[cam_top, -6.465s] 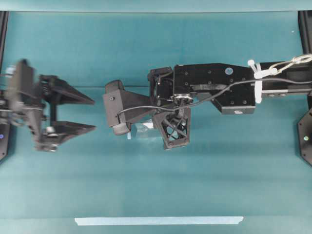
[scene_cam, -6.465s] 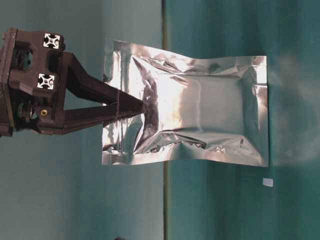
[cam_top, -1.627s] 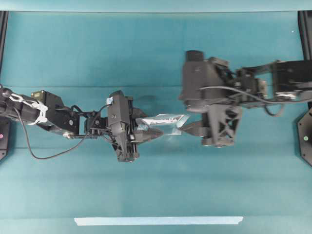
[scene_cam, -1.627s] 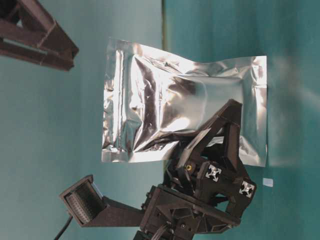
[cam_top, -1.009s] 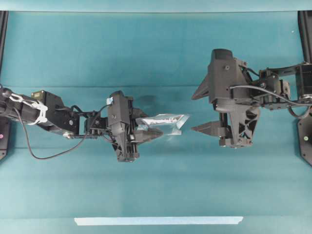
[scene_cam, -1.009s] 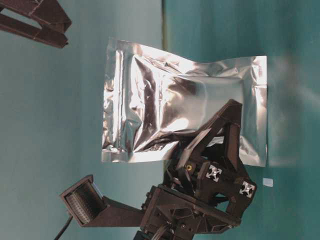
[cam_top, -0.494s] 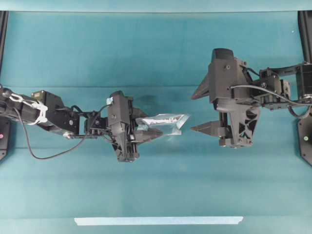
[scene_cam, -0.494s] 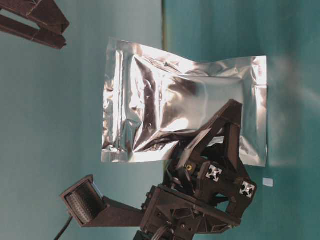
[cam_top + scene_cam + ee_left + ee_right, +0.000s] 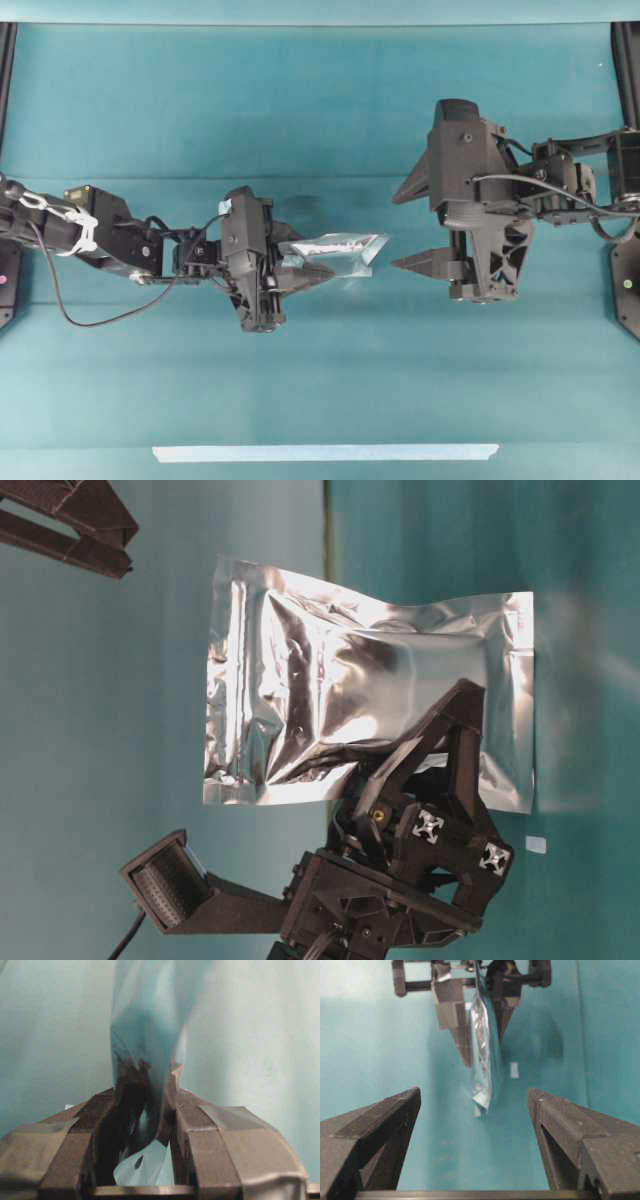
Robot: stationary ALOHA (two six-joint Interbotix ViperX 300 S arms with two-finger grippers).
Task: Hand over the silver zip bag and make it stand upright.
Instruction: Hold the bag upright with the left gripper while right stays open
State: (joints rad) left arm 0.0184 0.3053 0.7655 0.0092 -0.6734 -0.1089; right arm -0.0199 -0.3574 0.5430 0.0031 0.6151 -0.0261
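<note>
Since the earlier frame, the right claw has let go and backed off, spread wide; the left claw now pinches the silver bag upright on the table, steadying it.

The bag between the left gripper's black fingers is gleaming crinkled silver, mirroring teal. Under both black grippers, the table is showing plain teal, and a pale blue tape strip is lying beside them.
</note>
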